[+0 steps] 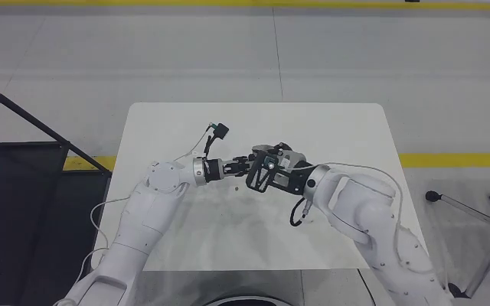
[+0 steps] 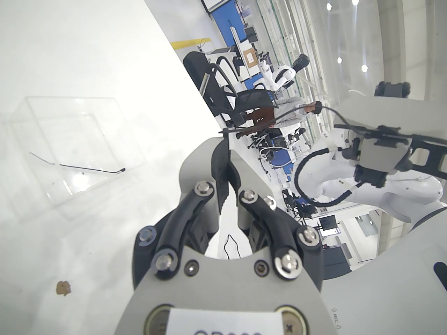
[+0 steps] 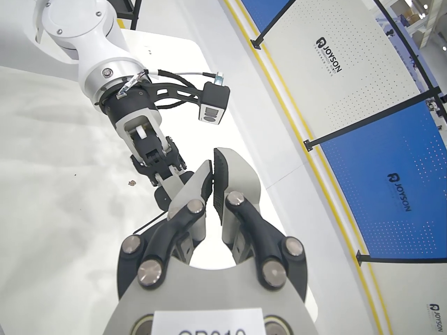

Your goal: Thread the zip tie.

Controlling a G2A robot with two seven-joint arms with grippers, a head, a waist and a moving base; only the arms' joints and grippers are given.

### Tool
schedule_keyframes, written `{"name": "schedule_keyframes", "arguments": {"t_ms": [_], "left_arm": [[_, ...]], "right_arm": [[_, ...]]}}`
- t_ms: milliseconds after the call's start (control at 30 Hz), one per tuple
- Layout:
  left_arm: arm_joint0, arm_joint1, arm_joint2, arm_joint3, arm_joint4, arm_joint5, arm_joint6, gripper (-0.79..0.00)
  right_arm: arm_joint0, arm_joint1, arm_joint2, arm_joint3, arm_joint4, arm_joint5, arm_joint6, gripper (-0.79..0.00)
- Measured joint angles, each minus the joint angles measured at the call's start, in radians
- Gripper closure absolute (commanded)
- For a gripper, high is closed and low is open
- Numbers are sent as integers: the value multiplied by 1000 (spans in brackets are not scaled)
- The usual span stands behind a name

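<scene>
The two arms meet in the air over the middle of the table (image 1: 337,229), and the work is at the stage where the strap is presented, before its tip goes into the lock. The left claw (image 2: 225,144) is closed tight on the zip tie (image 2: 232,129). The thin black strap is pinched at the very tips of the pads and lies crosswise to them, sticking out on both sides, well above the table top. The right claw (image 3: 213,167) stands just beside the left one, almost nose to nose with it. Its pads are pressed together with only a very thin gap near the base, and I see nothing held between them, though a strap so thin could be hidden there. In the right wrist view a piece of the strap comes out under the left claw and hangs free. Which end is the lock and which is the tip, I cannot tell. On the table, well apart from the claws, a clear box (image 2: 104,113) holds a second tie (image 2: 90,169) lying flat. I judge that the threading itself is not yet done, since no closed loop is seen. The next move probably asks the right claw to open a little, take the free end, and bring it exactly to the small lock, with very fine aiming because the strap bends easily.
</scene>
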Motion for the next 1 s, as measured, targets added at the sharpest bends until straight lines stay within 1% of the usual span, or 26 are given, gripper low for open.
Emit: {"name": "schedule_keyframes", "arguments": {"t_ms": [233, 367, 633, 833, 1000], "left_arm": [[0, 0, 0, 0, 0, 0, 0, 0], [0, 0, 0, 0, 0, 0, 0, 0], [0, 0, 0, 0, 0, 0, 0, 0], [0, 0, 0, 0, 0, 0, 0, 0], [0, 0, 0, 0, 0, 0, 0, 0]], "right_arm": [[2, 3, -5, 4, -8, -63, 25, 0], [4, 5, -4, 9, 21, -111, 49, 0], [14, 8, -7, 29, 100, -177, 90, 0], [32, 9, -15, 38, 146, -203, 130, 0], [40, 10, -17, 36, 152, -188, 152, 0]]}}
